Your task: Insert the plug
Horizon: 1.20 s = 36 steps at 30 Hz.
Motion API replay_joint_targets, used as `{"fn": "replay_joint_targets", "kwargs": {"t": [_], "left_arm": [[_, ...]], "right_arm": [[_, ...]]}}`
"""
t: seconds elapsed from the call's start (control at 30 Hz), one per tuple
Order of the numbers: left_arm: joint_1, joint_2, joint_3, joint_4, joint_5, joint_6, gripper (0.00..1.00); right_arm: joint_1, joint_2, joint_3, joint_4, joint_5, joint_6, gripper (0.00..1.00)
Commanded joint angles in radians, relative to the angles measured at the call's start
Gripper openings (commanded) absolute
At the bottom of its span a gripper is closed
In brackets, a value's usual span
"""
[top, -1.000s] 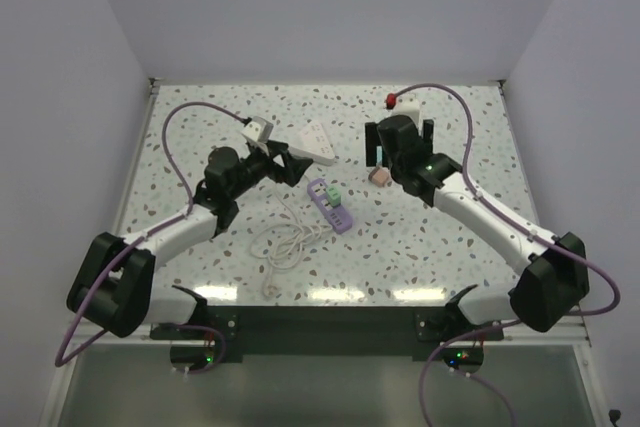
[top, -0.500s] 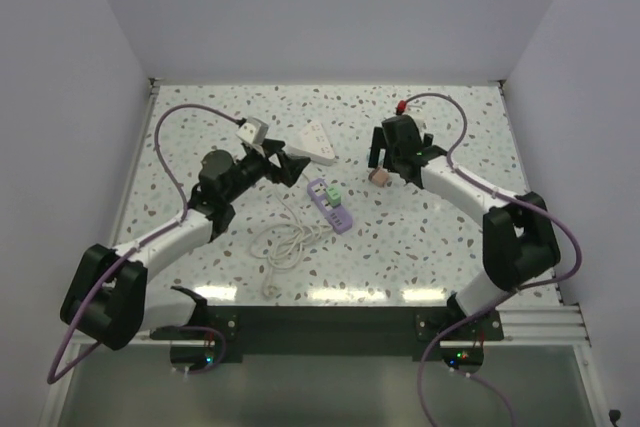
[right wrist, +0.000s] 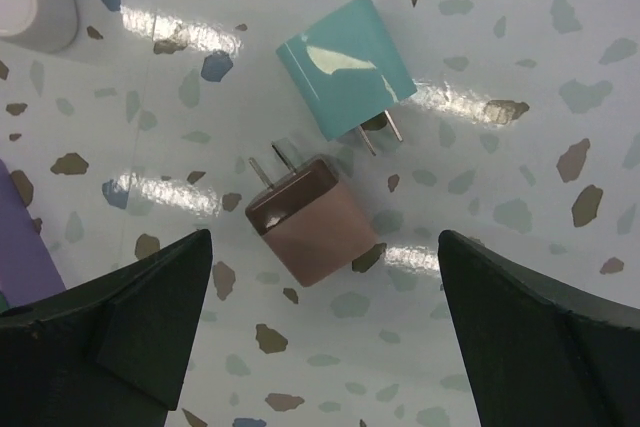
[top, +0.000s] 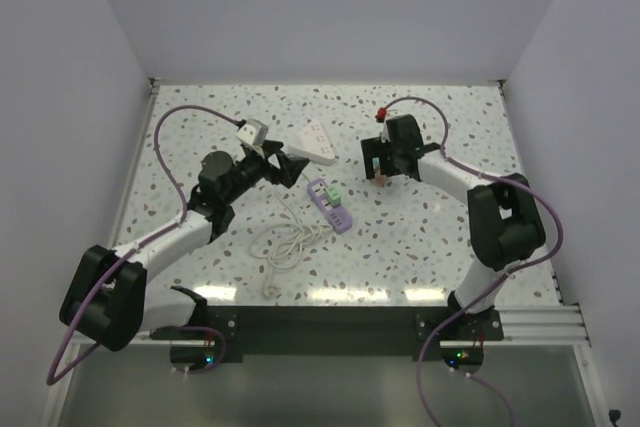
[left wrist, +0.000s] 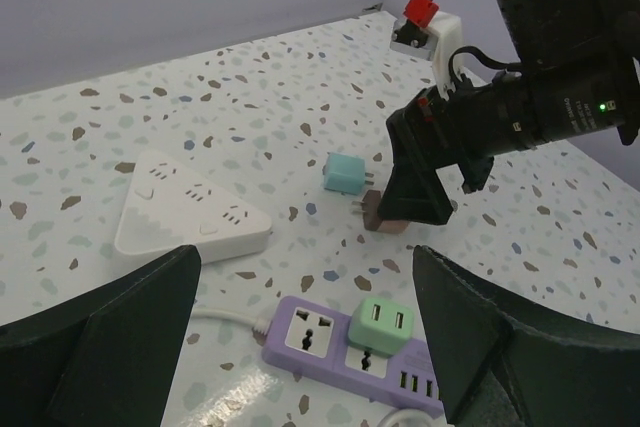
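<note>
Black right end effector [right wrist: 322,252] — wide, empty

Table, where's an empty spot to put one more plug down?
Bare table lies near-right, between the purple power strip and the right arm, and along the back wall. The middle is crowded: white power strip, white cord, teal plug and brown plug under the right gripper.

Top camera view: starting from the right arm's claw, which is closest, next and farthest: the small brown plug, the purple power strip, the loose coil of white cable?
From the right gripper:
1. The small brown plug, directly beneath its open fingers.
2. The purple power strip, to its left, mid-table.
3. The coil of white cable, farther left, nearer the arm bases.
</note>
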Motion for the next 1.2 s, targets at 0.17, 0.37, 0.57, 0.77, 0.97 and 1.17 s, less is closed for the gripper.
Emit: {"fn": "replay_joint_targets", "kwargs": {"t": [0.17, 0.37, 0.57, 0.77, 0.97, 1.17], "left_arm": [[-0.002, -0.01, 0.001, 0.005, -0.017, 0.037, 0.93], [-0.001, -0.01, 0.0, 0.004, -0.017, 0.04, 0.93], [-0.002, -0.021, -0.004, -0.003, -0.023, 0.045, 0.93], [-0.002, -0.027, -0.008, -0.003, -0.023, 0.046, 0.94], [-0.002, -0.035, -0.01, -0.003, -0.02, 0.046, 0.94], [-0.002, -0.036, -0.01, -0.004, 0.001, 0.04, 0.94]], "right_arm": [[-0.039, 0.091, 0.072, -0.038, -0.206, -0.141, 0.99], [-0.039, 0.121, 0.082, -0.047, -0.194, -0.141, 0.96], [-0.037, 0.144, 0.1, -0.089, -0.177, -0.176, 0.87], [-0.039, 0.13, 0.079, -0.103, -0.157, -0.179, 0.72], [-0.039, 0.134, 0.074, -0.092, -0.168, -0.184, 0.53], [-0.037, 0.108, 0.051, -0.066, -0.18, -0.195, 0.34]]}}
